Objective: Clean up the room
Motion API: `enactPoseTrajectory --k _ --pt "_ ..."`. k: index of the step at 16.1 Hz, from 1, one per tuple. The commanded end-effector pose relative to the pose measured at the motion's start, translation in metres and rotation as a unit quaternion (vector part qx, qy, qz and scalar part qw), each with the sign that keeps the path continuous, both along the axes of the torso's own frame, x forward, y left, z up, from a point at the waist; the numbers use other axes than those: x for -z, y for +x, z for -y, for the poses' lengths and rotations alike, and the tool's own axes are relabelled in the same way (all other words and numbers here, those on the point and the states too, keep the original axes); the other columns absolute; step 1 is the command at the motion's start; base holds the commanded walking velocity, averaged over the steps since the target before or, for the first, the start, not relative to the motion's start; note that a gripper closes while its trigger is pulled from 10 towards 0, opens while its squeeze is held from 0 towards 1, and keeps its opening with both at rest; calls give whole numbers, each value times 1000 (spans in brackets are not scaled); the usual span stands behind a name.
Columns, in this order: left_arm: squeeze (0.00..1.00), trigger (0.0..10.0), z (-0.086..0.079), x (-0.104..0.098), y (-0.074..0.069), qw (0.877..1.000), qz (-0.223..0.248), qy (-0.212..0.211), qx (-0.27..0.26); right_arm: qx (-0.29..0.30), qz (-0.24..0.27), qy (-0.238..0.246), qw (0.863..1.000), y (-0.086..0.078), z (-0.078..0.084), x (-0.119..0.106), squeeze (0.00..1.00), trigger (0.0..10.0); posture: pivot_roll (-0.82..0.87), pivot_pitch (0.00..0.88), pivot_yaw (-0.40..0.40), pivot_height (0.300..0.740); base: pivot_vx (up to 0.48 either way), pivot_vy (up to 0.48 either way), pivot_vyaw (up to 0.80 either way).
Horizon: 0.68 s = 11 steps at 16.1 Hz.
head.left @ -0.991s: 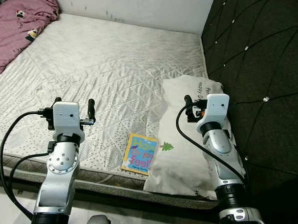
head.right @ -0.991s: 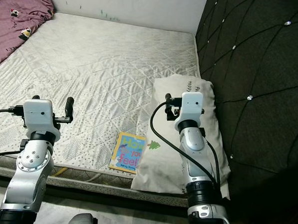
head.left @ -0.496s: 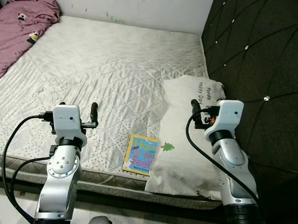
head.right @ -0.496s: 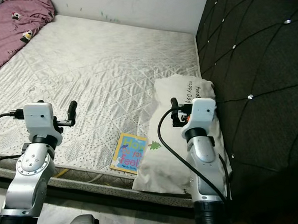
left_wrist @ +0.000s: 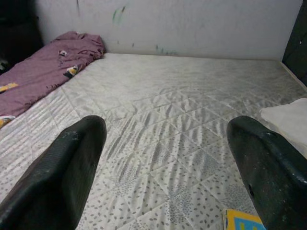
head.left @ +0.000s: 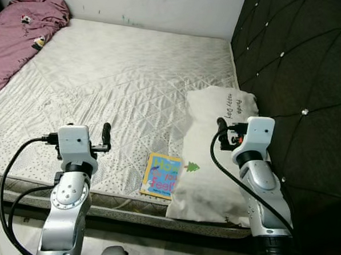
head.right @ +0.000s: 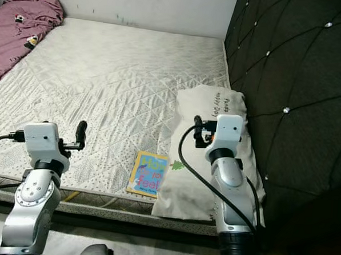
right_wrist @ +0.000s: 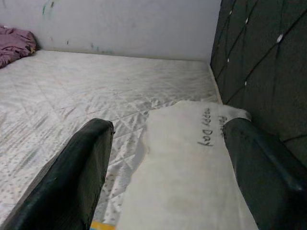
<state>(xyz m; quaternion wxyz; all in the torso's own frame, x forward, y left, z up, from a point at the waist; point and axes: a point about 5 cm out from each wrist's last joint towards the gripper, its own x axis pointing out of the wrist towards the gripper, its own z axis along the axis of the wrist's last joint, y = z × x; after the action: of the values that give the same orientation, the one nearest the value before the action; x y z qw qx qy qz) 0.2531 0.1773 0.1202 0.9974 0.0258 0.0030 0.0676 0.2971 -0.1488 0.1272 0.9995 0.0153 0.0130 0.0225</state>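
Book (head.left: 161,175) unmoved beside pillow (head.left: 212,158); both hands (left_wrist: 163,167) (right_wrist: 168,167) spread, empty, about as high as before.

The white pillow (head.left: 214,158) covers the right edge of the children's book (head.left: 161,175), so its cover title reads only in part. The purple blanket (head.left: 21,34) runs off the picture's left edge. The pillow's small printed lettering is too small to read fully.
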Motion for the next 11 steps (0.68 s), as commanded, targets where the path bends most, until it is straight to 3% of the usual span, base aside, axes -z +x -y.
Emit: enactPoseTrajectory --k 1,2,7,11 --pt "0 10000 1 -6 2 1000 9 0 3 7 -3 1 1000 0 3 0 0 10000 43 11 -22 740 0 0 -800" --pt "0 10000 1 -6 3 1000 9 -2 4 6 -3 1 1000 0 3 0 0 10000 43 11 -23 740 0 0 -800" --pt "0 10000 2 -6 6 1000 8 -12 8 1 -3 -4 1000 2 4 0 0 10000 41 0 -27 740 0 478 -800" --pt "0 10000 2 -8 7 1000 23 -17 11 -16 -9 13 1000 1 0 2 0 10000 41 0 -30 740 0 480 -100"
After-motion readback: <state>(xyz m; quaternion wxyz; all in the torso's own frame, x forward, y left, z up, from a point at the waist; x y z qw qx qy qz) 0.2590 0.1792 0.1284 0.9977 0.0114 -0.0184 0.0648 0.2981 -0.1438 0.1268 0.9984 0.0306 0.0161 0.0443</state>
